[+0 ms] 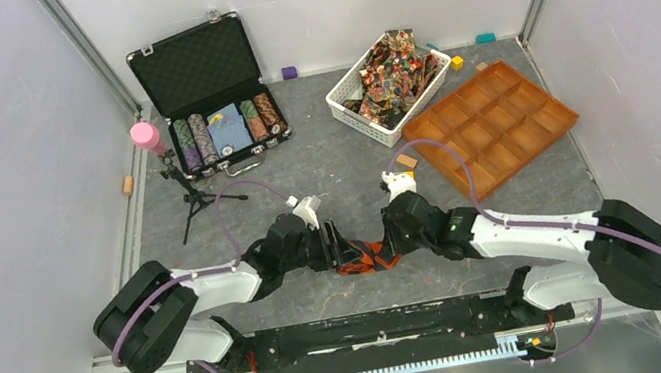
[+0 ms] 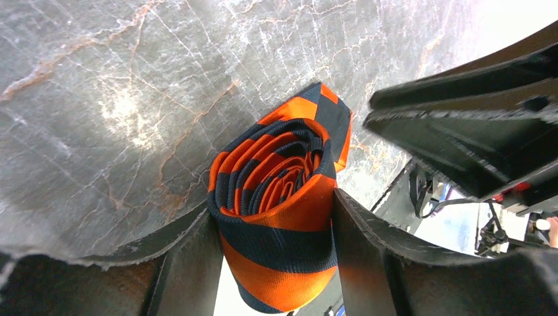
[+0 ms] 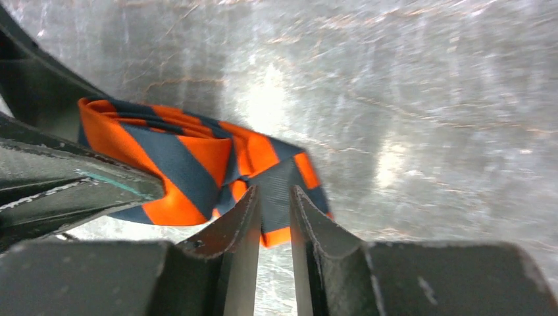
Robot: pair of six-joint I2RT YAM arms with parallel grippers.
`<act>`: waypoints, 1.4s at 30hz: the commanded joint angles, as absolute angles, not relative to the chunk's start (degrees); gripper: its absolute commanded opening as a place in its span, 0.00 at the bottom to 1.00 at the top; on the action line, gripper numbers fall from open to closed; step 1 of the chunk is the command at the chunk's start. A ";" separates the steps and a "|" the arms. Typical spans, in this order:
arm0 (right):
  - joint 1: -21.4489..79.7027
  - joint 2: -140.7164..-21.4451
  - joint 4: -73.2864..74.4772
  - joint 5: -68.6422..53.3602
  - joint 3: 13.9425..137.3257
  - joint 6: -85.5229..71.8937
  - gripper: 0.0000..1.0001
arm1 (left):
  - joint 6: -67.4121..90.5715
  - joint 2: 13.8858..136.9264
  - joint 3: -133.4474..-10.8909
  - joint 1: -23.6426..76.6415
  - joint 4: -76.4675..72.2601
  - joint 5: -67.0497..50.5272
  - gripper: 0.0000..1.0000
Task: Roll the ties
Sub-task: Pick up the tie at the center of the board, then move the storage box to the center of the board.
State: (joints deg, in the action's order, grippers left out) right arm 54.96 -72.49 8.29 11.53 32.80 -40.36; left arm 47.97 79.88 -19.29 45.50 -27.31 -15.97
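An orange-and-navy striped tie (image 1: 360, 264) lies between my two grippers near the table's front edge. Most of it is wound into a roll (image 2: 276, 171), and my left gripper (image 2: 273, 207) has both fingers pressed against the roll's sides. In the top view the left gripper (image 1: 335, 247) and the right gripper (image 1: 387, 243) face each other closely. My right gripper (image 3: 274, 191) is slightly open and empty, with the tie's loose tail (image 3: 279, 178) beyond its fingertips. Several multicolour ties (image 1: 391, 70) are heaped in a white basket (image 1: 346, 109) at the back.
An orange compartment tray (image 1: 491, 125) sits at the right, beside the basket. An open black case of poker chips (image 1: 210, 95) stands at the back left. A small tripod with a pink top (image 1: 161, 154) stands at the left. Small coloured blocks (image 1: 289, 72) lie along the back wall.
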 commanded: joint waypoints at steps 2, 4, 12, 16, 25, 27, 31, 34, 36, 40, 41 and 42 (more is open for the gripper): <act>49.51 -66.50 15.02 19.91 36.46 -34.16 0.29 | 43.08 75.50 -24.05 45.83 -9.81 -11.75 0.62; 44.79 -64.91 16.15 19.96 36.93 -31.81 0.29 | 41.79 74.83 -25.79 45.91 -6.42 -11.01 0.62; 28.56 -67.75 19.46 20.68 44.31 -23.98 0.30 | 37.81 73.82 -30.96 46.23 5.86 -7.09 0.61; 19.02 -71.54 18.48 17.04 47.01 -22.14 0.32 | 36.98 71.78 -31.85 46.32 9.31 -6.24 0.61; 8.06 -79.13 15.14 9.67 47.50 -21.51 0.34 | 36.50 70.38 -32.37 46.32 11.43 -6.15 0.61; 7.38 -80.63 14.43 8.75 47.46 -21.31 0.34 | 36.55 70.53 -32.58 46.32 11.31 -6.15 0.61; 7.13 -82.26 13.59 7.57 46.35 -21.18 0.34 | 36.53 70.60 -33.00 46.32 11.21 -6.10 0.61; 7.14 -81.95 12.77 6.28 44.15 -21.11 0.33 | 36.54 70.61 -33.02 46.32 11.07 -6.06 0.61; 7.16 -81.74 12.35 5.84 42.80 -20.90 0.33 | 36.59 70.64 -32.93 46.37 11.07 -6.07 0.61; 7.20 -81.91 12.65 4.78 41.10 -20.24 0.33 | 36.72 70.51 -32.67 46.32 10.89 -6.09 0.61; 7.20 -81.60 12.68 4.15 40.52 -20.03 0.33 | 36.67 70.45 -32.62 46.32 10.90 -6.06 0.61; 7.22 -81.24 12.58 3.63 39.86 -20.04 0.33 | 36.73 70.41 -32.54 46.32 10.89 -6.09 0.61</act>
